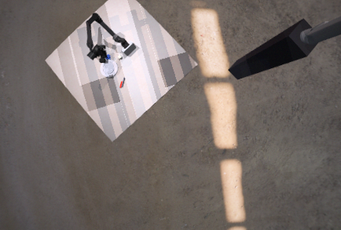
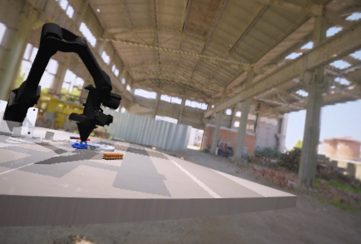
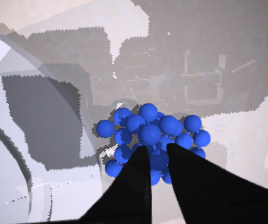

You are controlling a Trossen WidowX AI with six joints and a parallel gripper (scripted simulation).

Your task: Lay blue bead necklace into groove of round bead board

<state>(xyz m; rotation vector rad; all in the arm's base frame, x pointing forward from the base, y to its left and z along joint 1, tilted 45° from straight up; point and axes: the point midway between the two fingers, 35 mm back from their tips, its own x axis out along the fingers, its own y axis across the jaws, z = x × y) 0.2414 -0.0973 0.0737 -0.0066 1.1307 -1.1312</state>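
The blue bead necklace [image 1: 108, 56] [image 2: 79, 145] [image 3: 149, 134] lies bunched in a pile beside the round bead board. My gripper [image 2: 84, 140] [image 3: 156, 153] points down into the pile and is shut on a bead or part of the strand, with a narrow gap between its fingertips. Beads lie around both fingertips. The pale round bead board [image 1: 116, 71] [image 2: 105, 148] [image 3: 0, 105] is at the left in the wrist view, with a curved groove line showing. In the wrist view the fingers hide some of the near beads.
A red and dark stick-like thing [image 1: 122, 84] lies beyond the board. An orange-brown ridged block [image 2: 113, 156] lies near the board. A small pale block [image 1: 120, 56] [image 2: 50, 135] stands between the necklace and the arm's base [image 1: 130, 49].
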